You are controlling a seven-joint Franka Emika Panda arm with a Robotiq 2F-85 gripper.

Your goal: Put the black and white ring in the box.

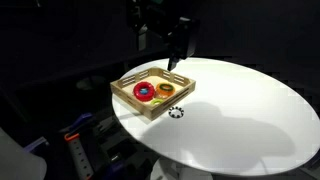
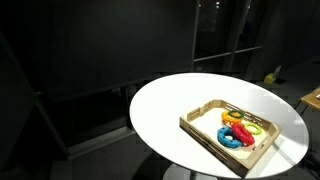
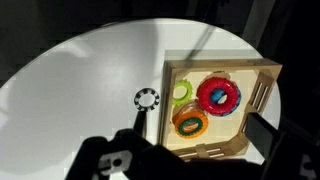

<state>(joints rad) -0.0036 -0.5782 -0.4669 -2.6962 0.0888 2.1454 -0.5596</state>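
Observation:
The black and white ring (image 3: 147,98) lies flat on the white table just outside the box's side wall; it also shows in an exterior view (image 1: 177,111). The box (image 3: 220,66) is a shallow light-wood tray, seen in both exterior views (image 1: 127,88) (image 2: 200,130). It holds a red ring (image 3: 218,95), an orange ring (image 3: 190,123) and a yellow-green ring (image 3: 181,92). My gripper (image 3: 200,128) is open and empty, its dark fingers spread wide over the box's near part. In an exterior view it hangs above the box's far corner (image 1: 176,62). The black and white ring lies outside the fingers.
The round white table (image 1: 250,120) (image 2: 160,105) stands in a dark room. Its edge curves close behind the box in the wrist view. A yellow object (image 2: 271,74) sits beyond the table's far side.

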